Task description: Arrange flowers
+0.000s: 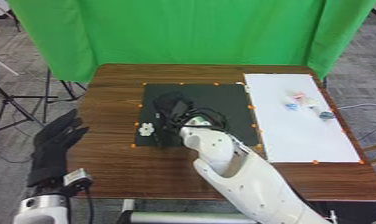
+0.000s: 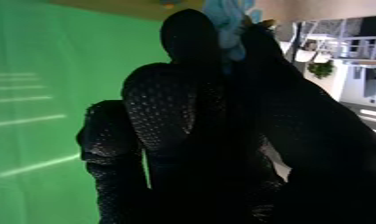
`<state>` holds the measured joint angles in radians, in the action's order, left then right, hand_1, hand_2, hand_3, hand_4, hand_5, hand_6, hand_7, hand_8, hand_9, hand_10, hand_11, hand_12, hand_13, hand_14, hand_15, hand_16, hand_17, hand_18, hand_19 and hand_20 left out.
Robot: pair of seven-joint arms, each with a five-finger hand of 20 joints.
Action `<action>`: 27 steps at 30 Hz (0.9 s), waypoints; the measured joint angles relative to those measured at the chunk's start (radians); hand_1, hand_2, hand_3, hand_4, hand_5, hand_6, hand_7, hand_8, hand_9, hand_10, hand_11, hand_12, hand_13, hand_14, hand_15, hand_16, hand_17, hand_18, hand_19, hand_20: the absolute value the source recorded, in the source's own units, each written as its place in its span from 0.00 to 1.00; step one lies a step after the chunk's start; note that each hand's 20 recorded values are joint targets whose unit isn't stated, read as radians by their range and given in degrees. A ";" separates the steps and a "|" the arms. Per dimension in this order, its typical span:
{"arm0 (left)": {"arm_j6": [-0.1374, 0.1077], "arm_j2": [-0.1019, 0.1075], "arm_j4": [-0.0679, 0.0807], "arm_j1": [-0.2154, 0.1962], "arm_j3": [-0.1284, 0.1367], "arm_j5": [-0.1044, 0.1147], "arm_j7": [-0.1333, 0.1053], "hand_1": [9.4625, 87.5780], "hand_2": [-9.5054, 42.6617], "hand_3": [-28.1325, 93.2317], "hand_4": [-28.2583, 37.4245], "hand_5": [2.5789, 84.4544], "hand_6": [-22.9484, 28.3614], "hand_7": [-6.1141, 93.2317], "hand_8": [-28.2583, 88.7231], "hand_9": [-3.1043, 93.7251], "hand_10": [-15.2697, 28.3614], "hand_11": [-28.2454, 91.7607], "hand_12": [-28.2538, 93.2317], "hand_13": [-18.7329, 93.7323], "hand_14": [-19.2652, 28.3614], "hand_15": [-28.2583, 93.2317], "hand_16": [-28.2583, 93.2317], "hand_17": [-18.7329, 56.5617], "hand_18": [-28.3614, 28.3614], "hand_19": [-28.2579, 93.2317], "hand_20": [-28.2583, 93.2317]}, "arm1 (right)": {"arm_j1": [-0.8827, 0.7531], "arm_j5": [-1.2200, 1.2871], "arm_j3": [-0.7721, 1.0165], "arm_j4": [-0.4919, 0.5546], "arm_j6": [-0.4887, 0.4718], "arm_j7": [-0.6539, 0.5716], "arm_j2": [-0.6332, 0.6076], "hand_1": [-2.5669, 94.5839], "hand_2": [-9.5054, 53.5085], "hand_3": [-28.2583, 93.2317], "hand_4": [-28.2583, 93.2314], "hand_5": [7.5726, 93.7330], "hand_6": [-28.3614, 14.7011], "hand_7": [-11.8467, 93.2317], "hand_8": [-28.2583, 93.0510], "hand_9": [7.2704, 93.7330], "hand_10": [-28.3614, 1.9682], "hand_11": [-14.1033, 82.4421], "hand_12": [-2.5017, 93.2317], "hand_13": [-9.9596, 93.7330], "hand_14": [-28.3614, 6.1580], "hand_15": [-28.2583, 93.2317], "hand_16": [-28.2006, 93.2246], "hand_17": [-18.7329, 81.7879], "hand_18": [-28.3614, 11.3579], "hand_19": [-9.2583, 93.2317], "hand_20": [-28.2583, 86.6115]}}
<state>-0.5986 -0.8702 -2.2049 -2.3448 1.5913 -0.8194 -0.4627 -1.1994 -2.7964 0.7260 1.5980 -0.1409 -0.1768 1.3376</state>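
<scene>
Nearest, at the surface's left edge: left hand [image 1: 51,147], black fabric glove, fingers extended and slightly spread, grasp empty. Surface: brown wooden table [image 1: 122,175], streaked grain, rounded corners. Farther in, on the flat rectangular black mat [image 1: 211,91] edged with small orange marks, lies a small white ornament [image 1: 146,129] with rounded lobes, near the mat's left side.

Just beyond it, over the mat: right hand [image 1: 171,103], also black-gloved. Wrist view: finely dimpled, knit-like texture on the right hand [image 2: 162,102]; a finger and the thumb nearly closed, pinching a pale blue piece [image 2: 224,22], thin and frilled, flower-like. Its exact kind: cannot tell.

To the right, a smooth white rectangular sheet [image 1: 300,145]. On its farther half: small pink piece [image 1: 298,95], light blue piece [image 1: 291,106], rounded grey-blue piece [image 1: 327,115]. Farthest: hanging green cloth [image 1: 193,35], softly folded.
</scene>
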 measured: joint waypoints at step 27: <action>0.037 -0.008 0.019 0.069 -0.016 -0.022 0.024 0.23 0.28 0.93 0.18 0.43 0.64 0.23 0.14 0.35 0.78 0.54 0.27 0.38 0.97 0.77 0.09 0.13 0.88 0.73 0.27 | 0.097 0.075 -0.116 -0.106 0.022 -0.170 0.043 0.51 0.09 0.84 0.00 0.79 0.62 0.36 0.25 0.83 0.58 0.49 0.31 0.82 0.66 0.78 0.39 0.66 0.29 1.00 0.44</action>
<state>-0.5616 -0.8785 -2.1858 -2.2758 1.5753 -0.8415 -0.4388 -1.1024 -2.7213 0.6099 1.4921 -0.1193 -0.3467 1.3810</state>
